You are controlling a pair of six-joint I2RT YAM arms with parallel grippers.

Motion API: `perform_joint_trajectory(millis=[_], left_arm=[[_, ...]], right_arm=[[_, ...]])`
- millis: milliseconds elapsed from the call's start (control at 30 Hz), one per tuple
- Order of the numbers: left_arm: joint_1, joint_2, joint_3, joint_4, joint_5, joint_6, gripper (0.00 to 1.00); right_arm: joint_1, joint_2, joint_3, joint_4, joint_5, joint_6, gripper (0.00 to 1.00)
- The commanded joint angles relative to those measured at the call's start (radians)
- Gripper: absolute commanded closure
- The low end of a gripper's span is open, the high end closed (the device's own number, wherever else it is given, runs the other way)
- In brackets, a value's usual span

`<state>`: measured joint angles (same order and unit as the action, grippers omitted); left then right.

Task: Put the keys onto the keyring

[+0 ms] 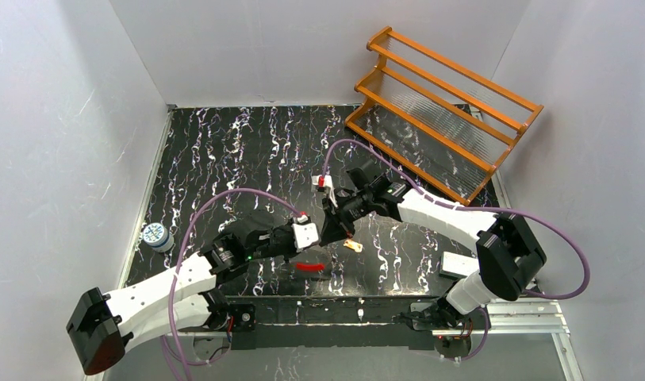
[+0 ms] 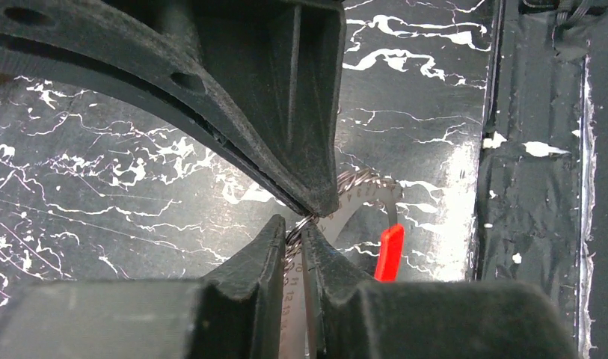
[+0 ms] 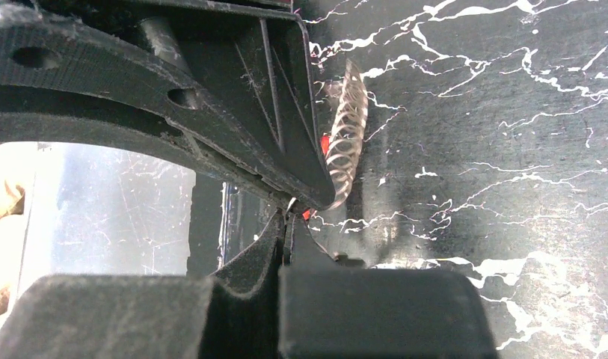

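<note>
While the left gripper [image 2: 304, 223] clenched the thin whitish wire keyring [image 2: 390, 253] with its red section, apparently to steady it for threading, the right gripper [image 3: 289, 212] stood clamped tight alongside, and the small brass key [image 1: 352, 246] was just beside them.

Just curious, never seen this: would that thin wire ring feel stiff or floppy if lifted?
Probably bendy but springy: the wire ring is thin twisted strands in a smooth arc. Likely very light, being so slim. Smooth metal may slip or twist when pinched.
</note>
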<state>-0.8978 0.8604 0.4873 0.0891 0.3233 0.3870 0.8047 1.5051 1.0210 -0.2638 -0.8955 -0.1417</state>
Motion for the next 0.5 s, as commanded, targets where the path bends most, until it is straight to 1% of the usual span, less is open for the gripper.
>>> perform_joint_trajectory(millis=[0,67,367,467], left_arm=[[-0.003,-0.003,0.034,0.009,0.025,0.027,0.94],[-0.003,-0.016,0.031,-0.005,0.017,0.027,1.0],[-0.003,-0.13,-0.03,-0.003,-0.021,0.001,1.0],[-0.003,-0.161,-0.047,0.004,-0.035,-0.012,1.0]], right_arm=[[0.01,-0.051,0.026,0.021,-0.051,-0.01,0.99],[0.01,-0.056,0.024,0.021,-0.047,-0.011,0.99],[0.01,-0.089,-0.01,0.039,-0.013,-0.007,0.98],[0.01,-0.096,-0.021,0.04,-0.012,-0.004,0.99]])
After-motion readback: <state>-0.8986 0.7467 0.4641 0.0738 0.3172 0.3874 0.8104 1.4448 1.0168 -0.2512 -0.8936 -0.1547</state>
